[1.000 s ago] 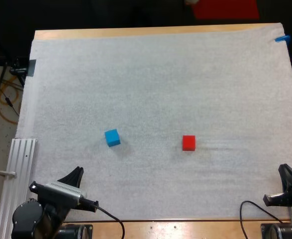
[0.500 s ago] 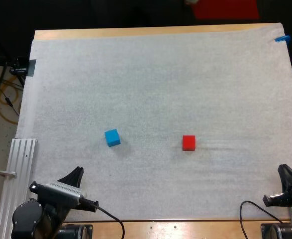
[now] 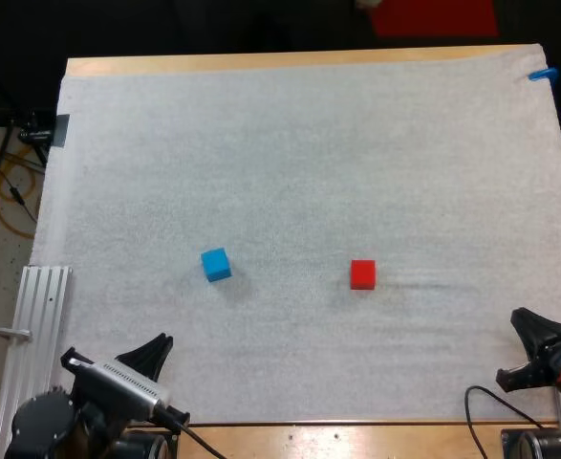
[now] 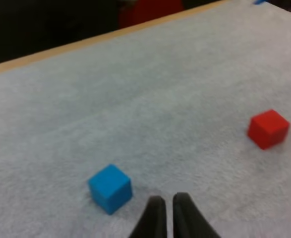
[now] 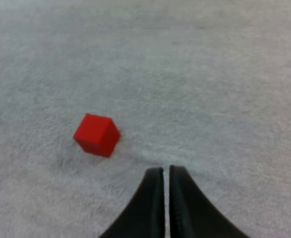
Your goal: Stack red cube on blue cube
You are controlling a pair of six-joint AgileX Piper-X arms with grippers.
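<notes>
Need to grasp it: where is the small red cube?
High view: the small red cube sits on the white mat, right of the small blue cube.

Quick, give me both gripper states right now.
Left gripper: closed, empty, just short of the blue cube.
Right gripper: closed, empty, near the red cube, not touching it.

Wooden table [image 3: 261,63], white mat [image 3: 309,163] on top.
2 cubes flat on the mat, well apart: blue cube [image 3: 216,264] left, red cube [image 3: 362,274] right.
</notes>
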